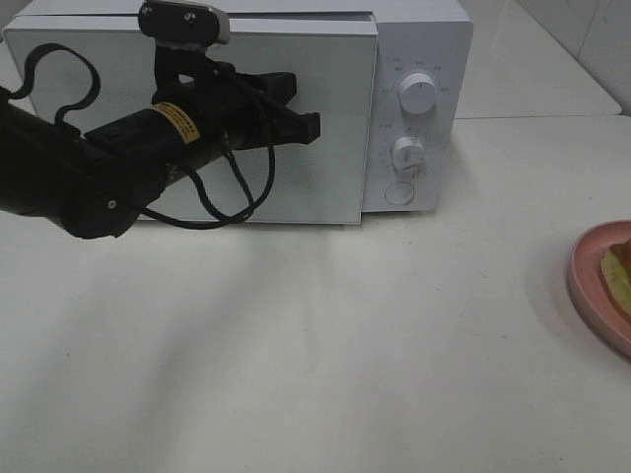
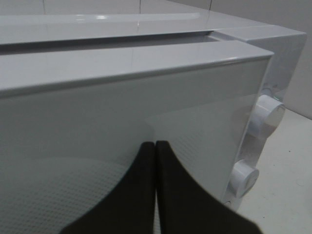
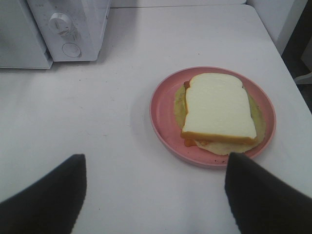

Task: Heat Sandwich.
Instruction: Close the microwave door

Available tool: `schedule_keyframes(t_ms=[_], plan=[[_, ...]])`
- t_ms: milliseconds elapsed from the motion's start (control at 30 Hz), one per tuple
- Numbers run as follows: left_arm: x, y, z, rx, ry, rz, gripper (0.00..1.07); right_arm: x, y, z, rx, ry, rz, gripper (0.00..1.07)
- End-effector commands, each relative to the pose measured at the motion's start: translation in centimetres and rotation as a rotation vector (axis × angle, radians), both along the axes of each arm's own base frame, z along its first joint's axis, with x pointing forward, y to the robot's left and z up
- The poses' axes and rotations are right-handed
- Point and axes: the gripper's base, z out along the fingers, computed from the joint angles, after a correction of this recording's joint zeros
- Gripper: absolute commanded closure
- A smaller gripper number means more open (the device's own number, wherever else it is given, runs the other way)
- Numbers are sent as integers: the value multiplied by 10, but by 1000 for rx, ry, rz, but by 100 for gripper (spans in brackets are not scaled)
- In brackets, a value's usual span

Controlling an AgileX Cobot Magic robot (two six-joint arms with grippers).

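The white-bread sandwich [image 3: 218, 108] with tan crust and pale green filling lies on a round pink plate [image 3: 161, 117] at three o'clock on the white worktop [image 1: 315, 374]. The left gripper [image 1: 314, 126], fingers [image 2: 141, 195] pressed together, sits against the white microwave's [image 1: 414, 59] glass door [image 2: 122, 126] at eleven o'clock. The right gripper [image 3: 155, 187] hovers beside the plate, fingers spread wide, empty.
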Motion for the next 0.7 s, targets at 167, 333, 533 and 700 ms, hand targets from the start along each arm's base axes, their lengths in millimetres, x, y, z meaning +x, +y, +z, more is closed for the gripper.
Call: schedule_keyframes(t_ms=[167,333,533,700], plan=[[17,-10,5,-32,-2,28,107,-3,0,0,-14,-35,2,32],[24,-15,2,-32,2,29,107,-3,0,0,-13,-35,1,32],[36,-24,-2,-33,11,35,107,-3,0,0,-13,-35,1,32],[40,-26,-1,-41,10,35,107,-3,0,0,-13,-35,1,32]])
